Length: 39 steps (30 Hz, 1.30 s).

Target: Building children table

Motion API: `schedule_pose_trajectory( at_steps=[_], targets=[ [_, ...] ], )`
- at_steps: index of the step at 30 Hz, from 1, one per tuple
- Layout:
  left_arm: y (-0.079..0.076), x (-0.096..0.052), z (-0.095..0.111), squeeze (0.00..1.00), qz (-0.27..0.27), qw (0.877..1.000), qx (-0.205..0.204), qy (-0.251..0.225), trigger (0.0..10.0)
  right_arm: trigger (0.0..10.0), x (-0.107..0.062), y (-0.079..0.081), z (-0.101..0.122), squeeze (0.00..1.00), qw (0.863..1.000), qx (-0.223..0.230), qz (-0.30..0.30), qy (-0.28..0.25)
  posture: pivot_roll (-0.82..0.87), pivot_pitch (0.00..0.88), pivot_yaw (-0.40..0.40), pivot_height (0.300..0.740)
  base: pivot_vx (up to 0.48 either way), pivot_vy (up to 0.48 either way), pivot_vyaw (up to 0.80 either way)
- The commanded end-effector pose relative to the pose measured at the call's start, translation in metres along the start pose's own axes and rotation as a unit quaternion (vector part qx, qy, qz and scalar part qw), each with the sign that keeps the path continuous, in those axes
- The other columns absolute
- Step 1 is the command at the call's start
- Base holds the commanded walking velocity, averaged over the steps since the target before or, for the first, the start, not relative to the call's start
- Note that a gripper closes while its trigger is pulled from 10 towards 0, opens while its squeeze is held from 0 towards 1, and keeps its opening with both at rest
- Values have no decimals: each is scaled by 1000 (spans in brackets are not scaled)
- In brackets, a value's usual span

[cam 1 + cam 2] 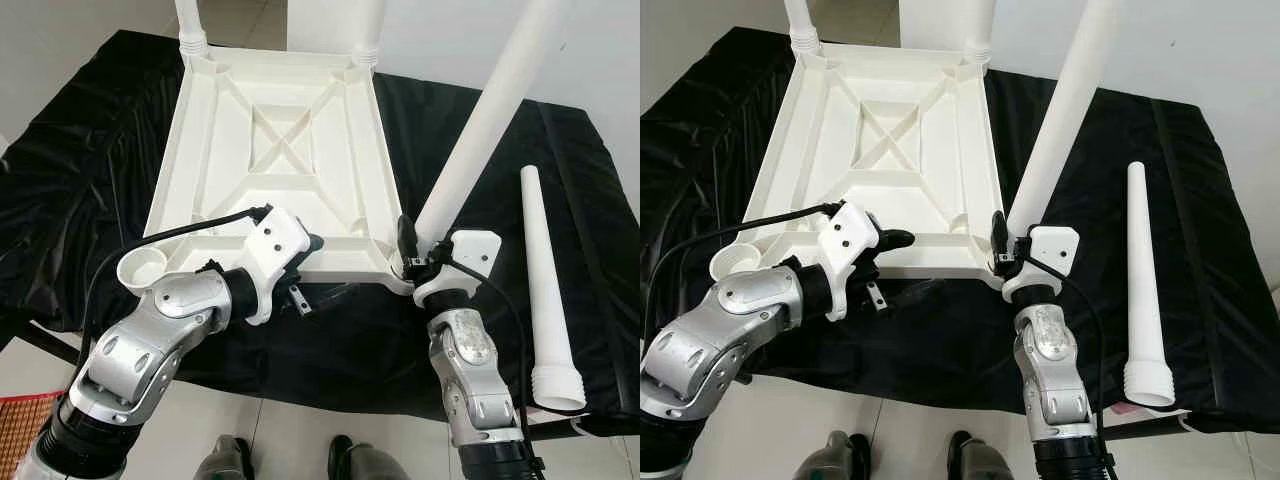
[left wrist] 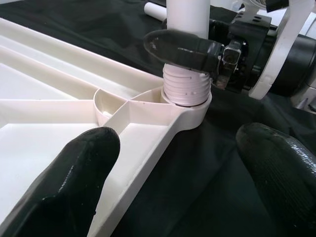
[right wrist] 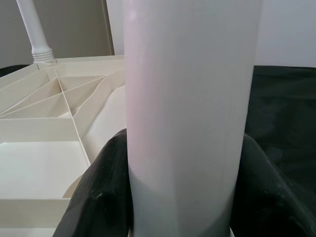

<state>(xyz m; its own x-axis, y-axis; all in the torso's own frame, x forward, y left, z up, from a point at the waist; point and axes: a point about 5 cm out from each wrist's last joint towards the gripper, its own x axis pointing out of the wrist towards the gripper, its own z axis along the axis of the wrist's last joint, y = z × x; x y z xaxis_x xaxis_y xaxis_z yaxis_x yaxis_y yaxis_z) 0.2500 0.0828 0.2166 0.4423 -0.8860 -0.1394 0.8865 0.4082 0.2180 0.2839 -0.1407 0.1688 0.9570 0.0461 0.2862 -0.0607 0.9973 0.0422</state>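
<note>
The white plastic tabletop (image 1: 275,150) is laid upside down on a worktop (image 1: 90,180) covered with black cloth, its ribbed underside facing up. Two legs are seen standing in the far corner sockets, of which the far left leg (image 1: 190,25) and the far right leg (image 1: 366,30) are cut off by the upper edge of the head views.

A third leg (image 1: 490,115) is held by the right tool (image 1: 418,248), which is closed around the leg's lower end just above the threaded collar. The collar (image 2: 185,89) is seated in the near right corner socket (image 2: 192,106), with several thread turns left showing above the rim, so the leg is judged to be not yet fully home. Its long axis leans up and away to the right instead of standing square to the tabletop; that tilt is what the coming turn depends on, since the threads may bind unless the leg is brought upright.

The left tool (image 1: 300,262) is held open, its two fingers straddling the near edge rail of the tabletop, to the left of the socket, with nothing gripped.

The fourth leg (image 1: 545,290) lies loose on the cloth, well to the right, wide end toward the robot. The near left socket (image 1: 140,268) is empty. The right arm is the nearer one to the loose leg.
</note>
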Motion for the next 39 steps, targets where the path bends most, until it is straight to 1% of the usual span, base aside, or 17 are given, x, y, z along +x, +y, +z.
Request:
schedule_pose_trajectory(
  at_steps=[1,3,6,8,10,14,15,18,21,23,24,27,31,35,36,37,39],
  targets=[
    [-6,0,1,0,-5,1000,1,-2,10000,10000,-15,-18,-38,0,994,-14,-36,106,83,225,-23,740,0,0,0],
    [-5,0,2,0,-3,1000,1,-3,10000,10000,-20,-17,-39,0,994,-29,-28,100,84,228,-24,740,0,0,0],
    [-5,0,2,0,-1,1000,1,-3,10000,10000,-30,-16,-39,0,996,-36,-19,82,84,231,-25,740,0,0,0],
    [-5,0,2,0,0,1000,1,-3,10000,10000,-37,-15,-40,0,997,-30,-13,73,84,231,-25,740,0,0,0],
    [-5,0,2,0,1,1000,0,-4,10000,10000,-41,-15,-40,0,997,-28,-13,69,79,239,-23,740,0,0,0],
    [-3,1,2,0,4,1000,-1,-6,10000,10000,-40,-16,-40,0,997,-26,-14,65,76,240,-21,740,0,0,0],
    [-3,1,3,0,3,1000,-2,-6,10000,10000,-39,-16,-37,0,998,-23,-14,56,76,240,-21,740,0,0,0],
    [-3,2,3,0,1,1000,-2,-6,10000,10000,-37,-17,-34,0,998,-35,-12,48,72,241,-21,740,0,0,0],
    [-3,2,3,0,1,1000,-1,-7,10000,10000,-40,-18,-35,0,998,-46,-8,43,72,241,-21,740,0,0,0],
    [-2,2,3,0,3,1000,-1,-8,10000,10000,-47,-18,-40,0,998,-43,-5,44,72,240,-25,740,0,0,0],
    [-2,2,3,0,4,1000,-2,-8,10000,10000,-49,-17,-41,0,998,-52,0,37,72,240,-27,740,0,0,0],
    [-3,2,3,0,5,1000,-2,-9,10000,10000,-51,-16,-41,0,998,-44,3,35,72,240,-27,740,0,0,0],
    [-2,3,3,0,4,1000,-2,-10,10000,10000,-44,-18,-37,0,999,-43,-4,24,70,238,-26,740,0,0,0],
    [-2,3,4,0,5,1000,-1,-10,10000,10000,-44,-19,-40,0,999,-45,-4,28,73,236,-27,740,0,0,0],
    [-2,2,4,0,6,1000,-1,-10,10000,10000,-48,-19,-45,0,998,-47,-3,35,76,236,-29,740,0,0,0],
    [-2,2,4,0,6,1000,-1,-10,10000,10000,-48,-19,-45,0,998,-47,-3,35,76,236,-29,740,0,0,0],
    [-2,2,4,0,7,1000,-1,-10,10000,10000,-55,-19,-51,0,997,-61,7,41,76,236,-29,740,0,0,0]
  ],
)
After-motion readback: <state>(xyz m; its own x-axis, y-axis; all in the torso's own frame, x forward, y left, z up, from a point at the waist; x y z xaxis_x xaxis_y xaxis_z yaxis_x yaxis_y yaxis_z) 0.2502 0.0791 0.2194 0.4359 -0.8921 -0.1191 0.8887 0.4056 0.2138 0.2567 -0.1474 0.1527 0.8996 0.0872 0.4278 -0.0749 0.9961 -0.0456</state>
